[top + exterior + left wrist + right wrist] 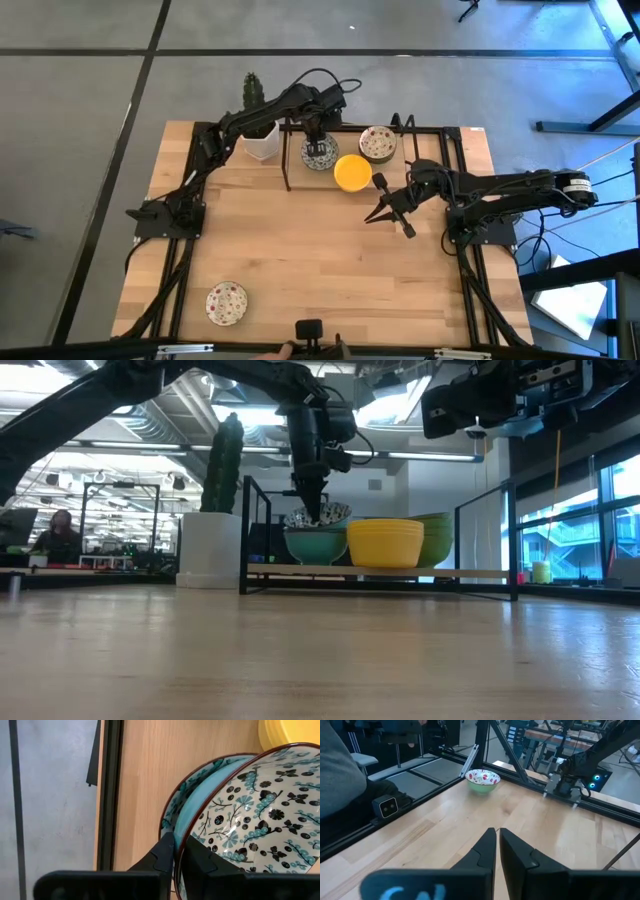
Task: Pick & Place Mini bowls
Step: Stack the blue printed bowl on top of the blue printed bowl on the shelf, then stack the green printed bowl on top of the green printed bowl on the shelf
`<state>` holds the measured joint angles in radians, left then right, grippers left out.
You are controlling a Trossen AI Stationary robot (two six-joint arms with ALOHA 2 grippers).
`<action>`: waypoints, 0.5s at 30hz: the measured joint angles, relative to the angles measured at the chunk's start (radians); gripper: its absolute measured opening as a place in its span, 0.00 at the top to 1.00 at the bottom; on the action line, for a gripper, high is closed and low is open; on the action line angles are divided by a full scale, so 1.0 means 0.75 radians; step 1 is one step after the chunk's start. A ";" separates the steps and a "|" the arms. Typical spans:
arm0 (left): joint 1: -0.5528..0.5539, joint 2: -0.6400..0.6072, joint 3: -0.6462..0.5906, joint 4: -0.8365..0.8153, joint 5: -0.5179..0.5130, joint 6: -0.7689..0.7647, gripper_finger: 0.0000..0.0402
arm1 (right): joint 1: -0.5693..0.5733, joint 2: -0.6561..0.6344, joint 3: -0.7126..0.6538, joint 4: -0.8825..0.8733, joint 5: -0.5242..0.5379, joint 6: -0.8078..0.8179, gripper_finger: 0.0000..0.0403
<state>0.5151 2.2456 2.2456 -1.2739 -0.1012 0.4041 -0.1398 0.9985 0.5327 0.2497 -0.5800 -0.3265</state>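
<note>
You see four bowl spots: one blue-patterned stack (pixel 319 154), one yellow stack (pixel 352 172), one speckled stack (pixel 378 143). One red-speckled bowl (pixel 227 303) sits alone; one cactus pot (pixel 260 140).

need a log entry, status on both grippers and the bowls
Left gripper pinching rim of blue-green bowl atop its stack. Right gripper shut, empty, mid-table. Speckled bowl alone at near edge. Nothing in the way.

A cactus (pixel 252 88) stands in a white pot (pixel 262 141) at the wooden table's (pixel 300 250) far edge.
</note>
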 joint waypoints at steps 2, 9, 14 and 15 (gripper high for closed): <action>0.000 0.000 0.000 0.001 0.000 0.000 0.94 | -0.001 0.000 0.000 0.000 0.000 0.001 0.94; -0.002 0.000 0.000 0.001 -0.006 0.004 0.79 | -0.001 0.000 0.000 -0.001 0.000 0.012 0.94; -0.008 -0.001 0.000 -0.005 -0.018 0.038 0.64 | -0.001 0.000 0.000 -0.012 0.000 0.016 0.94; -0.010 -0.001 0.000 -0.006 -0.044 0.046 0.61 | -0.001 0.000 0.000 -0.011 -0.004 0.017 0.94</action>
<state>0.5076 2.2447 2.2456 -1.2784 -0.1338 0.4388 -0.1402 0.9985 0.5327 0.2413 -0.5830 -0.3136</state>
